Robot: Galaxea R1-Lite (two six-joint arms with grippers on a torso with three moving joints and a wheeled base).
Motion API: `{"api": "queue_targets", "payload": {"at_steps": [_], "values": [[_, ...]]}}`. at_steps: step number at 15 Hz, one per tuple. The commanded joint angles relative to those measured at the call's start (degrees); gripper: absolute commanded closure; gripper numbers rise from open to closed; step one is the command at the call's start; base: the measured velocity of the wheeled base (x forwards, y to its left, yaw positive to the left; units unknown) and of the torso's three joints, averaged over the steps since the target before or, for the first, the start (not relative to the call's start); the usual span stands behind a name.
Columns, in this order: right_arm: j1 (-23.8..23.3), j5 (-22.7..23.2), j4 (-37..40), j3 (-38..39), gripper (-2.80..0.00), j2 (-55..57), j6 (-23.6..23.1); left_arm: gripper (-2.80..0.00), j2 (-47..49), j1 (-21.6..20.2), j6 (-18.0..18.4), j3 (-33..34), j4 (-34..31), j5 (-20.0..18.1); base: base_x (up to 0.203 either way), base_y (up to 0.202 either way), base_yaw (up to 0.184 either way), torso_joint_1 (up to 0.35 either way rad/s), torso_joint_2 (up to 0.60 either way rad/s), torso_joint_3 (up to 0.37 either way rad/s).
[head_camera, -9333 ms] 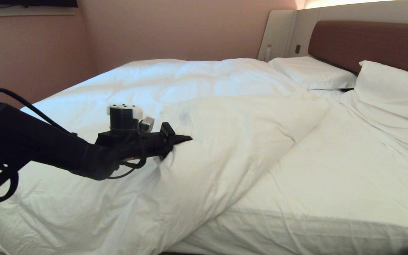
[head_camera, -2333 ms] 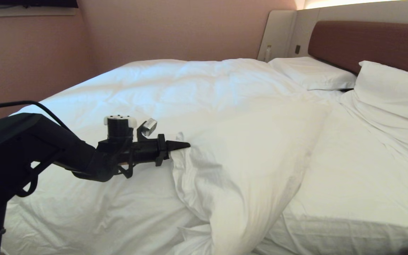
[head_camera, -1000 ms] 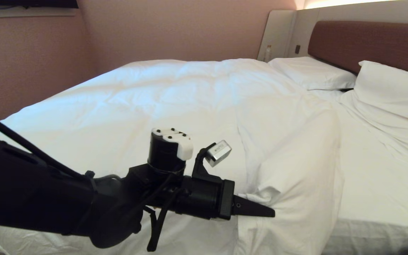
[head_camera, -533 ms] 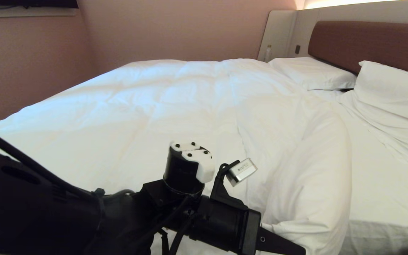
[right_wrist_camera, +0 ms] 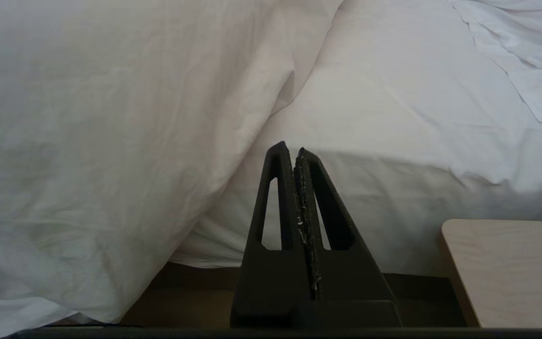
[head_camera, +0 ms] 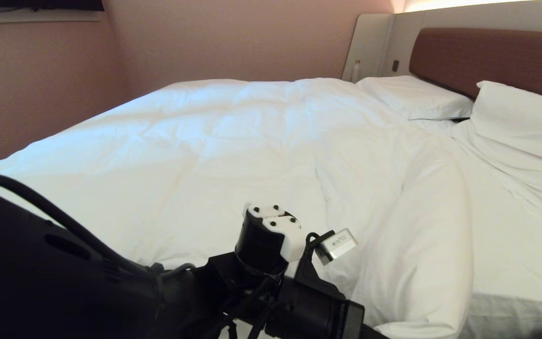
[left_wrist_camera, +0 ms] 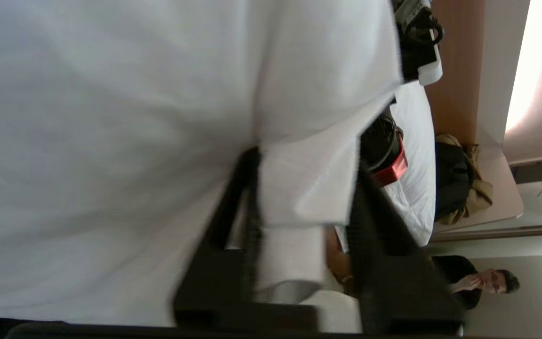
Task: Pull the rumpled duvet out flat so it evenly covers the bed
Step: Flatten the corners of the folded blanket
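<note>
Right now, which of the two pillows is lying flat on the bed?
The far pillow, beside the beige panel at the headboard's left end, lies flat. The nearer pillow at the right edge of the head view is propped up against the headboard.

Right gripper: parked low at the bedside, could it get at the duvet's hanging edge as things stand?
Probably yes. The right gripper, jaws shut, points at the duvet draping over the bed side, with nothing between them.

Duvet [head_camera: 233, 141] spread across the bed [head_camera: 511, 245]

The left arm [head_camera: 261, 287] reaches low over its near edge; two pillows [head_camera: 417, 96] lie by the brown headboard [head_camera: 487, 59].
</note>
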State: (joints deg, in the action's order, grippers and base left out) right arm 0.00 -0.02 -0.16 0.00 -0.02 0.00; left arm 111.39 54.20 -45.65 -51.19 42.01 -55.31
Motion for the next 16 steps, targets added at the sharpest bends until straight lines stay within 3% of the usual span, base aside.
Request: {"api": "queue_targets", "payload": {"at_steps": [1,6,7,10,16], "values": [[0.0,0.02,-0.02,0.0,0.0,0.02,0.0,-2.8,0.18,0.73,-0.2,0.04,0.27,-0.23,0.0,0.0,0.0,0.0,0.0,0.0],[0.0,-0.06,-0.02,0.0,0.0,0.02,0.0,-2.8,-4.32,2.5,-0.26,-0.69,1.64,1.74,0.0,0.0,0.0,0.0,0.0,0.0],[0.0,0.02,-0.02,0.0,0.0,0.02,0.0,-2.8,-6.02,2.29,-0.31,-0.75,2.69,4.21,0.0,0.0,0.0,0.0,0.0,0.0],[0.0,0.02,-0.02,0.0,0.0,0.02,0.0,-2.8,-10.45,1.37,-0.34,-0.66,3.02,6.68,0.0,0.0,0.0,0.0,0.0,0.0],[0.0,0.02,-0.02,0.0,0.0,0.02,0.0,-2.8,-20.52,-2.27,-0.52,0.59,2.83,7.42,0.0,0.0,0.0,0.0,0.0,0.0]]}}
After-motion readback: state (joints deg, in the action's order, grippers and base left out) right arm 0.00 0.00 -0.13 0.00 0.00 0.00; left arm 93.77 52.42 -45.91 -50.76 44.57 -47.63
